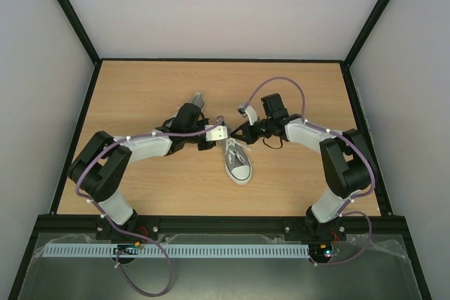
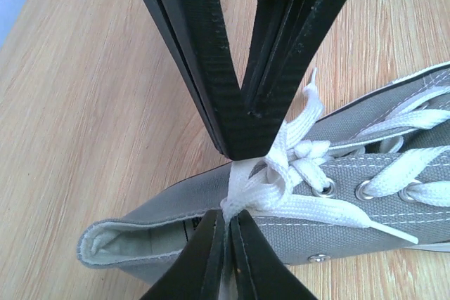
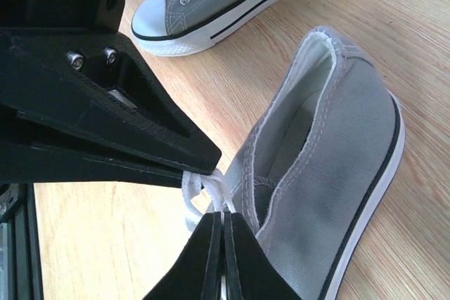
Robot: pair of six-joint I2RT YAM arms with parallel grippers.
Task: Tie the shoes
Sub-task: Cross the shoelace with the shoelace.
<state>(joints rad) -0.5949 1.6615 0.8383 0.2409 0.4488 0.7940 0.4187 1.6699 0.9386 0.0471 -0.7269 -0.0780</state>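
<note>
Black left gripper [image 2: 238, 184] and right gripper [image 3: 214, 191], each clamped on flat white lace [image 2: 302, 205], flank the heel end of a grey canvas sneaker [image 1: 238, 161] (toe toward the bases) on the light wooden surface [image 1: 155, 180]; tightening probably needs outward pulls across its long axis.

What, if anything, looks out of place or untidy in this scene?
The two shoes are split up: the near shoe sits centrally, toe toward the arms, while the far shoe lies askew beyond the left arm. The near shoe's white lace is a loose tangle, no bow.
</note>
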